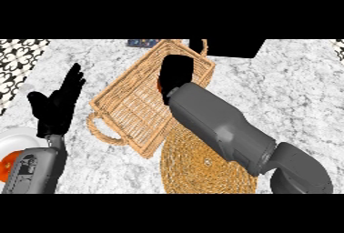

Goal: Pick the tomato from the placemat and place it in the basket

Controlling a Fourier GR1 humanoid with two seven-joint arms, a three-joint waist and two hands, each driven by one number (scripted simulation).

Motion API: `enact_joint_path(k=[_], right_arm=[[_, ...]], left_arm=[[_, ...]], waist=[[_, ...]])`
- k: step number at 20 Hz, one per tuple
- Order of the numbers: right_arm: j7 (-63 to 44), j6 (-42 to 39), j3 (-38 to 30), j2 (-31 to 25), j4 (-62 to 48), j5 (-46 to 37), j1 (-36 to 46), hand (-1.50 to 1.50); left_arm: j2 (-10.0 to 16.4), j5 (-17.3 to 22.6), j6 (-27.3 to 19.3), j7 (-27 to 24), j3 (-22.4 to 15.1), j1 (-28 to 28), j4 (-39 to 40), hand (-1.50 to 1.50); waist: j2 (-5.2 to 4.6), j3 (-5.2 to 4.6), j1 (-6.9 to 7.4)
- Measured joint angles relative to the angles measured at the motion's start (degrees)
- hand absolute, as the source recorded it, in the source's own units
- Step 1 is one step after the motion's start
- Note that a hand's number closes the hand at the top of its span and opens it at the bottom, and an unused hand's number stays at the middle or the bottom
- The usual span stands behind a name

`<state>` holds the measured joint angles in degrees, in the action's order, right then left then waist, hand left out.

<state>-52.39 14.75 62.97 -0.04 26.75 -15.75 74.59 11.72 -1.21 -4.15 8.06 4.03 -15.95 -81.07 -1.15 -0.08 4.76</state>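
My right hand [178, 72] hangs over the far part of the wicker basket [131, 107], fingers curled downward. A sliver of the red tomato [159, 86] shows at the hand's left edge; the hand hides most of it. My right forearm crosses the basket's right side and the round woven placemat [198, 166], which lies just in front of the basket with nothing showing on it. At the left of the view my left hand [57, 102] rests open with fingers up, apart from the basket.
A white plate [15, 139] with an orange object [5, 167] sits at the lower left, partly behind my left forearm. A black object [228, 48] and a small blue item [143, 43] lie beyond the basket. Patterned tiles [17, 54] border the marble counter's left.
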Motion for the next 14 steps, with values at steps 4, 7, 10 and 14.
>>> enact_joint_path(k=[4, 7, 10, 14], right_arm=[[-2.0, -1.4, -0.1, 0.0, 0.0, 1.2, -1.2, 1.5], [-2.6, -0.3, -0.6, 0.0, -0.7, 1.5, -1.4, -1.5], [-2.6, 3.9, -1.2, -0.1, 0.1, 1.1, -1.9, -1.5], [-2.3, 11.0, -3.3, -0.1, 1.6, 0.9, -0.8, -1.5]], left_arm=[[0.5, 0.5, 0.3, 0.5, 0.7, 0.0, -0.6, 0.0], [0.6, 0.7, 0.8, -0.8, 1.0, 0.8, 0.1, 0.0], [0.6, 0.5, 0.6, -0.2, 1.0, 0.5, -0.1, 0.0], [0.4, 0.3, 0.2, 0.4, 0.9, 0.6, -0.6, 0.0]], waist=[[0.09, 0.0, 0.01], [0.08, 0.01, -0.21], [0.11, 0.03, -0.29], [0.28, 0.06, -0.59]])
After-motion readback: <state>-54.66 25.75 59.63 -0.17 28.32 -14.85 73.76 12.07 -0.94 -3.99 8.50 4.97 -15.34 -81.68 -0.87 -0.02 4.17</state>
